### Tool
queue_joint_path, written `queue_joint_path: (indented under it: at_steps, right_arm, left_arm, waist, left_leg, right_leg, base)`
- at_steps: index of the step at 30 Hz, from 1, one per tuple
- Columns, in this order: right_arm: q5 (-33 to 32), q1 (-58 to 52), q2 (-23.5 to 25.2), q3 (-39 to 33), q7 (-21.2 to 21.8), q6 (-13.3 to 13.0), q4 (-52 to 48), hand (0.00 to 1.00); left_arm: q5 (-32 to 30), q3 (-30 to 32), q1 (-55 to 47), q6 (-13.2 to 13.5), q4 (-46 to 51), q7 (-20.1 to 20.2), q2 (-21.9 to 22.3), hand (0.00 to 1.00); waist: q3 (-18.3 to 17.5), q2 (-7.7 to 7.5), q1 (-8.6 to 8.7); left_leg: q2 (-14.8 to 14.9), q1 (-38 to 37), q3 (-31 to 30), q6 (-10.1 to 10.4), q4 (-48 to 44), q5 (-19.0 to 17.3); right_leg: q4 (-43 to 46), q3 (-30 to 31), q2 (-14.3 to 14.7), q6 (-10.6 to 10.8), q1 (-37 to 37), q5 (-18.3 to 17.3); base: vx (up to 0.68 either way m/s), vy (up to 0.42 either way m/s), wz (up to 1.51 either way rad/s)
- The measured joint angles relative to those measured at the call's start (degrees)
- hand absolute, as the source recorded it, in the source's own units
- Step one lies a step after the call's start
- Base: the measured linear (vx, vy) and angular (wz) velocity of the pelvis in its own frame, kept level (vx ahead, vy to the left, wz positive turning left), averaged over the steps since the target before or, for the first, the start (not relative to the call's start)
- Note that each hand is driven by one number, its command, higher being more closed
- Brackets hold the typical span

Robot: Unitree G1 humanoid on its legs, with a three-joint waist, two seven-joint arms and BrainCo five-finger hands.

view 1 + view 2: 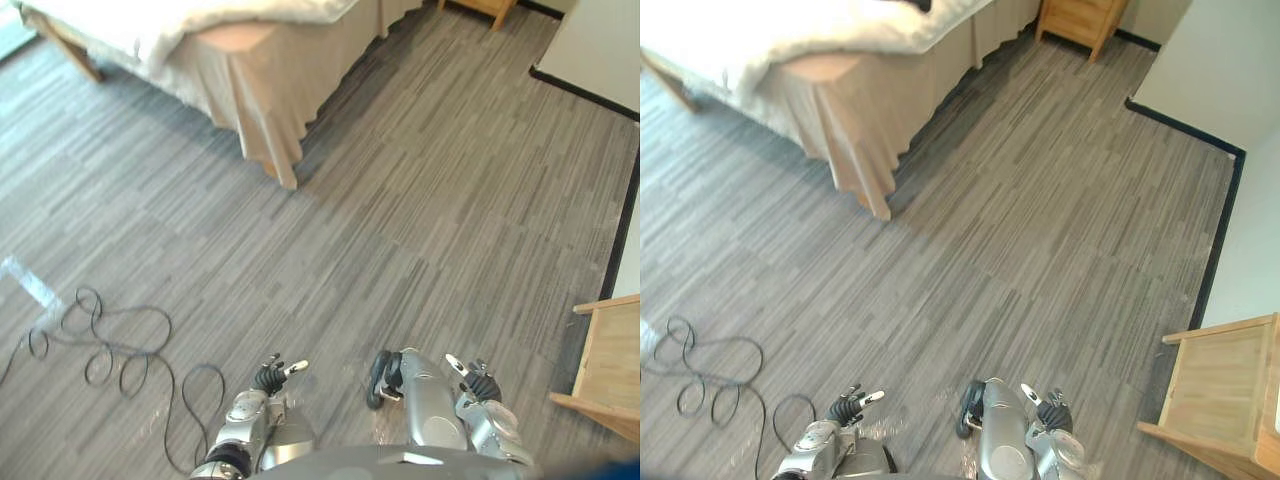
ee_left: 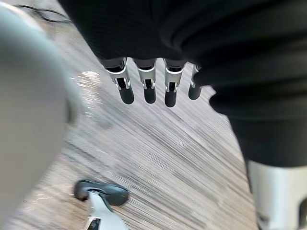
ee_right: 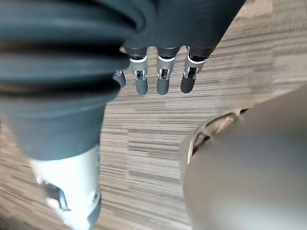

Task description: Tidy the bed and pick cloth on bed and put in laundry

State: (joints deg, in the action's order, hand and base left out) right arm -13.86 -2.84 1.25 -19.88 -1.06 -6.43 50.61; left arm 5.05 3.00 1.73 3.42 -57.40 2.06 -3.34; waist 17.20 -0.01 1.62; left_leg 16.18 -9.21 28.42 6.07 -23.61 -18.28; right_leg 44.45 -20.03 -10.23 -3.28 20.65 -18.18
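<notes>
The left hand [image 1: 268, 378] hangs low at the robot's side with nothing in it. In the left wrist view its fingers [image 2: 149, 91] run out straight in a loose row over the floor [image 1: 400, 200], and the thumb sits apart from them. The right hand [image 1: 482, 385] hangs at the other side in the same way. Its fingers [image 3: 162, 84] are straight and relaxed and hold nothing, with grey striped floor below them.

Both hands are well apart from the bed [image 1: 265, 90], with a wide stretch of floor between them and its near corner. The bed stands across the room, angled away, and a beige skirt drops from that corner to the floor. A white duvet [image 1: 200, 25] lies rumpled on top and hangs a little over the skirt along the side.

On the duvet, at the far edge of the right eye view, lies a dark cloth [image 1: 912, 4]. The view cuts it off, so too little shows to tell its shape.

A wooden nightstand [image 1: 1080, 22] stands just beside the far side of the bed. A pale wall [image 1: 1210, 70] with a dark skirting board runs beyond the nightstand. Well apart from the bed, near the right hand's side, stands a light wooden cabinet [image 1: 1220, 390].
</notes>
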Motion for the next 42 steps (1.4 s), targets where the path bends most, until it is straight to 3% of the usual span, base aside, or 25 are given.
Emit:
queue_joint_path:
  at_steps: [1, 2, 3, 4, 6, 7, 9, 11, 14, 17, 18, 19, 20, 21, 22, 23, 24, 25, 27, 30, 33, 36, 39, 40, 42]
  right_arm:
    - [0.07, -0.1, 0.32, -0.47, 0.16, 0.09, 0.18, 0.0]
    - [0.18, -0.02, 0.2, -0.72, 0.37, 0.17, 0.04, 0.0]
    - [1.12, -0.1, -0.31, -2.5, 0.54, 0.26, -0.11, 0.0]
    - [1.79, -0.3, -0.31, -3.75, 0.54, 0.27, -0.12, 0.0]
    - [3.48, -0.87, -0.39, -4.39, 0.65, 0.08, 0.02, 0.0]
    - [4.96, -1.36, -0.39, -4.03, 0.69, -0.31, -0.07, 0.0]
    - [8.44, -1.52, -0.34, -3.1, 0.7, -1.06, 0.29, 0.0]
    - [9.8, -1.56, -0.33, -0.61, 0.69, -1.53, 1.11, 0.0]
    - [10.72, -1.46, -0.68, 2.6, 0.77, -2.09, 1.03, 0.0]
    - [10.7, -1.89, 0.1, 4.69, 0.88, -2.11, 0.92, 0.0]
    - [10.69, -2.22, 0.72, 4.79, 0.91, -2.05, 1.0, 0.0]
    - [10.7, -2.86, 1.57, 4.12, 0.89, -2.05, 1.09, 0.0]
    - [10.71, -2.65, 1.93, 3.35, 0.9, -2.05, 1.18, 0.0]
    - [10.81, -1.84, 2.83, 4.0, 1.04, -1.96, 2.48, 0.0]
    - [11.31, -0.88, 2.87, 3.96, 1.27, -1.99, 4.57, 0.0]
    - [11.32, -1.49, 2.34, 3.14, 1.19, -1.98, 5.22, 0.0]
    - [11.4, -1.18, 0.82, 2.21, 1.09, -2.09, 6.65, 0.0]
    - [11.41, -0.78, 0.27, 2.01, 0.88, -1.96, 8.06, 0.0]
    - [11.23, 0.46, -0.86, 2.06, 0.8, -2.06, 9.21, 0.0]
    - [11.18, 0.05, -1.57, 2.44, 0.69, -2.02, 9.99, 0.0]
    - [10.06, 0.26, -2.19, 2.4, 0.73, -2.8, 7.9, 0.0]
    - [8.39, -0.77, -1.64, 2.04, 0.71, -3.73, 5.97, 0.0]
    - [8.44, -1.66, -0.13, 1.83, 0.64, -4.31, 5.39, 0.0]
    - [8.45, -1.75, 0.09, 1.79, 0.38, -4.47, 5.43, 0.0]
    - [8.64, -1.32, -0.3, 2.35, 0.37, -4.5, 5.34, 0.0]
  left_arm:
    - [0.02, 0.16, 0.02, 0.35, 0.26, 0.04, 0.86, 0.0]
    - [0.05, 0.34, 0.01, 0.35, 0.2, 0.03, 1.45, 0.0]
    - [0.26, 1.89, -0.56, 0.35, -0.02, 0.05, 2.94, 0.0]
    - [0.64, 3.79, -0.82, 0.38, -0.05, 0.05, 3.56, 0.0]
    - [2.42, 7.84, -1.18, 1.05, 0.19, -0.08, 4.24, 0.0]
    - [3.45, 9.04, -1.93, 1.49, 0.67, -0.13, 4.55, 0.0]
    - [4.76, 10.85, -2.25, 3.19, 3.54, -0.7, 4.74, 0.0]
    - [5.54, 11.09, -2.42, 4.61, 4.63, -0.84, 4.77, 0.0]
    - [5.76, 11.07, -3.3, 6.13, 6.77, -0.89, 4.99, 0.0]
    - [7.79, 11.16, -3.71, 6.14, 6.72, -1.19, 4.59, 0.0]
    - [7.88, 11.34, -3.55, 6.13, 6.67, -1.25, 4.05, 0.0]
    - [7.89, 11.97, -2.96, 5.89, 6.4, -1.47, 3.75, 0.0]
    - [7.87, 12.39, -2.53, 5.85, 6.32, -1.79, 3.89, 0.0]
    - [7.92, 13.46, -2.52, 6.06, 6.5, -2.41, 3.55, 0.0]
    - [7.81, 13.16, -2.78, 6.21, 6.03, -2.35, 1.72, 0.0]
    - [7.74, 12.62, -2.85, 6.02, 5.4, -2.41, 1.18, 0.0]
    - [7.6, 11.41, -3.79, 5.86, 3.86, -2.5, 1.33, 0.0]
    - [7.05, 9.9, -3.54, 5.45, 2.3, -2.41, -1.23, 0.0]
    - [6.62, 8.54, -3.34, 5.14, -0.28, -2.39, -1.47, 0.0]
    - [6.55, 5.79, -4.36, 4.4, -1.36, -2.33, -0.82, 0.0]
    - [6.66, 3.67, -3.67, 4.44, -1.38, -1.89, -0.2, 0.0]
    - [6.6, 3.83, -2.77, 4.49, -1.26, -0.99, 0.75, 0.0]
    - [5.42, 4.64, -3.19, 4.78, -0.6, 0.07, 1.09, 0.0]
    - [4.98, 5.53, -3.78, 5.28, -0.01, 0.12, 1.14, 0.0]
    - [4.99, 7.45, -4.77, 5.91, -0.14, 0.02, 2.93, 0.0]
  waist:
    - [-0.52, 0.17, 0.55]
    - [-0.53, 0.98, 0.62]
    - [-1.35, 3.08, 1.11]
    - [-1.75, 3.65, 1.51]
    - [-1.79, 3.74, 1.82]
    - [-1.97, 3.85, 1.49]
    - [-1.99, 3.72, 0.0]
    - [-1.62, 2.91, -1.74]
    - [-1.75, 1.77, -3.14]
    - [-2.92, 0.17, -2.8]
    - [-3.25, -0.97, -3.33]
    - [-4.68, -2.26, -3.47]
    - [-4.61, -2.84, -3.38]
    - [-4.53, -2.95, -4.77]
    - [-5.21, -3.4, -6.78]
    - [-7.04, -4.98, -5.94]
    - [-8.34, -4.39, -5.45]
    - [-9.93, -7.08, -3.83]
    - [-9.44, -6.5, -2.65]
    - [-7.4, -3.45, -1.17]
    - [-6.21, -1.31, -0.76]
    - [-5.54, -1.61, -0.3]
    - [-5.56, -3.16, -0.28]
    - [-5.49, -3.56, -0.28]
    - [-6.68, -1.38, -1.43]
  left_leg:
    - [0.11, 0.47, -0.1, -0.32, -2.98, -0.33]
    - [0.97, 0.94, -0.22, -0.86, -6.58, -0.36]
    - [2.79, 2.01, -1.66, -2.44, -13.17, 2.35]
    - [2.95, 2.46, -2.93, -2.93, -16.02, 5.4]
    - [4.56, 7.09, -8.79, -3.61, -25.24, 14.42]
    - [5.41, 11.56, -13.46, -2.64, -32.28, 21.79]
    - [4.36, 22.19, -19.67, -2.77, -47.72, 13.16]
    - [0.59, 28.5, -20.88, -3.43, -47.26, 8.34]
    - [-2.58, 32.26, -12.88, -4.82, -30.2, 4.17]
    - [-2.14, 32.18, 0.84, -5.55, -7.15, 7.49]
    - [-2.52, 31.77, 4.29, -7.32, -4.37, 13.3]
    - [-4.77, 30.63, 6.22, -13.88, -4.73, 13.73]
    - [-4.63, 30.59, 6.99, -15.28, -6.44, 12.68]
    - [-0.93, 31.59, 7.16, -17.32, -15.14, 10.16]
    - [0.28, 35.21, 6.19, -13.03, -22.93, 6.24]
    - [-2.86, 35.09, 4.46, -12.01, -16.8, 6.04]
    - [-5.89, 34.43, 2.53, -15.2, -10.14, 7.0]
    - [-10.14, 33.85, 2.59, -15.8, -10.4, 4.57]
    - [-13.64, 30.97, 0.31, -15.74, -9.14, 1.69]
    - [-17.93, 18.15, -3.44, -15.12, -0.17, 1.5]
    - [-19.56, 8.54, -8.85, -13.98, 7.13, 2.02]
    - [-19.24, 3.11, -15.42, -10.75, 8.5, 0.27]
    - [-17.54, -0.9, -19.35, -7.46, 8.57, -2.97]
    - [-16.7, -2.98, -21.24, -6.11, 8.48, -5.14]
    - [-13.94, -5.25, -21.52, -4.32, 9.44, -5.42]
  right_leg:
    - [-2.49, -0.65, 0.14, -1.8, -0.99, -4.01]
    - [-2.51, -0.82, 0.47, -2.67, -1.31, -4.81]
    - [-2.72, -0.83, 2.07, -3.44, -1.17, -5.4]
    - [-2.42, -0.78, 2.52, -3.31, -1.56, -6.26]
    - [-4.29, -0.42, 4.11, -2.85, -4.87, -7.07]
    - [-6.42, -0.19, 5.19, -2.81, -7.32, -7.03]
    - [-9.12, 0.78, 6.31, -2.99, -11.76, -7.2]
    - [-12.28, 2.03, 6.25, -2.81, -16.42, -7.63]
    - [-16.34, 3.47, 4.01, 0.37, -23.12, -8.67]
    - [-20.77, 1.54, 1.1, 5.09, -28.69, -9.1]
    - [-22.41, 1.13, -0.53, 7.12, -31.6, -9.15]
    - [-23.76, 0.21, -3.0, 10.52, -33.04, -7.54]
    - [-24.44, 0.22, -3.52, 12.65, -33.69, -5.4]
    - [-27.9, 1.47, -2.26, 12.45, -36.78, 0.58]
    - [-29.06, 3.32, -2.32, 12.41, -38.95, 4.75]
    - [-27.39, 3.35, -3.7, 12.99, -38.89, 5.33]
    - [-20.82, 3.65, -5.01, 14.67, -37.68, 6.58]
    - [-12.22, 5.0, -9.04, 14.6, -34.41, 10.6]
    - [2.75, 7.15, -11.64, 12.11, -27.58, 16.4]
    - [16.84, 6.94, -10.88, 11.06, -18.97, 6.71]
    - [12.55, 6.46, -6.28, 8.95, -9.18, 1.79]
    - [-3.23, 6.72, -3.22, 8.22, -2.78, 1.98]
    - [-15.17, 7.6, -2.34, 7.01, -1.28, 7.73]
    - [-14.98, 8.32, -2.03, 5.41, -1.12, 12.9]
    - [-9.42, 7.51, -0.71, 3.89, -0.45, 7.08]
  base:
    - [0.3, -0.203, -0.21]
    - [0.31, -0.132, -0.31]
    - [0.33, -0.063, -0.29]
    - [0.35, -0.059, -0.15]
    - [0.21, -0.054, -0.04]
    - [0.2, -0.007, -0.27]
    - [0.25, 0.059, -0.41]
    - [0.28, 0.111, -0.38]
    - [0.38, 0.2, -0.34]
    - [0.62, 0.287, 0.06]
    - [0.7, 0.289, 0.26]
    - [0.73, 0.292, 0.25]
    - [0.73, 0.298, 0.1]
    - [0.7, 0.326, -0.28]
    - [0.66, 0.365, -0.14]
    - [0.58, 0.449, 0.12]
    - [0.62, 0.494, 0.85]
    - [0.51, 0.4, 0.78]
    - [0.51, 0.248, 0.68]
    - [0.64, 0.264, 0.67]
    - [0.5, 0.123, 0.84]
    - [0.46, -0.073, 1.22]
    - [0.52, -0.27, 1.31]
    - [0.54, -0.358, 0.89]
    - [0.57, -0.355, 0.26]
